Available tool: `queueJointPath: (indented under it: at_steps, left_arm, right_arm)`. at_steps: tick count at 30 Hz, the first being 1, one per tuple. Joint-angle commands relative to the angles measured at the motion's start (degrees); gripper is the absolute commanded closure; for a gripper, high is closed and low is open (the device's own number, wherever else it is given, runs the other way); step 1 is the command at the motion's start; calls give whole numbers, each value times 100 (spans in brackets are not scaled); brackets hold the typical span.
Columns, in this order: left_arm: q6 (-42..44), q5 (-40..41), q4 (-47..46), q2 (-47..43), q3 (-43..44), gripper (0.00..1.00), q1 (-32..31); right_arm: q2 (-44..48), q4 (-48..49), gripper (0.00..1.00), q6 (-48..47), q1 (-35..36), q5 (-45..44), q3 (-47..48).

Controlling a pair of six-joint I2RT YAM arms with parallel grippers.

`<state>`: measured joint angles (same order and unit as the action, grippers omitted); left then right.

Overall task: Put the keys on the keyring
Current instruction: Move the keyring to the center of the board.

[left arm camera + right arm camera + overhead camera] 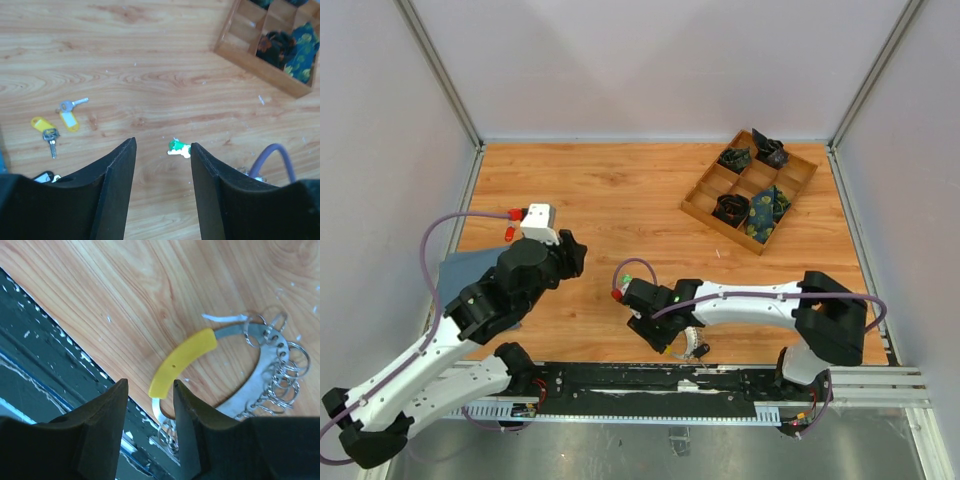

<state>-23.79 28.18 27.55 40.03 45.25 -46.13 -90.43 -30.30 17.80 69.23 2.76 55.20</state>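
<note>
Plainly, left end effector [163, 143] and right end effector [150, 382] gape released over wooden table [620, 190], pale walls [650, 60] around.

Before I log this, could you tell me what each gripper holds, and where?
Nothing is held: right gripper open around the keyring at its yellow sleeve; left gripper empty.

You are seeing two small silver keys [74, 103] with yellow plastic tags, one silver metal keyring [182, 359] with a yellow sleeve, one divided wooden tray [250, 64] and four dark rolled fabric bundles [730, 208].
</note>
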Motion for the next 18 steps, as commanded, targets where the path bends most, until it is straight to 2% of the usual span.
queueJointPath:
  at_steps: [1, 5, 14, 18]
  left_arm:
    - [-50, 430, 415, -328, 396, 47, 25]
    - [-51, 405, 707, -467, 547, 47, 25]
    - [-123, 309, 964, -668, 535, 46, 25]
    - [-71, 291, 963, -593, 602, 46, 25]
  right_arm:
    - [-406, -223, 57, 1058, 259, -707, 335]
    - [-723, -484, 57, 1408, 266, -1067, 508]
    - [-1011, -675, 58, 1488, 238, -1115, 754]
    - [-1067, -563, 65, 1457, 129, -918, 661]
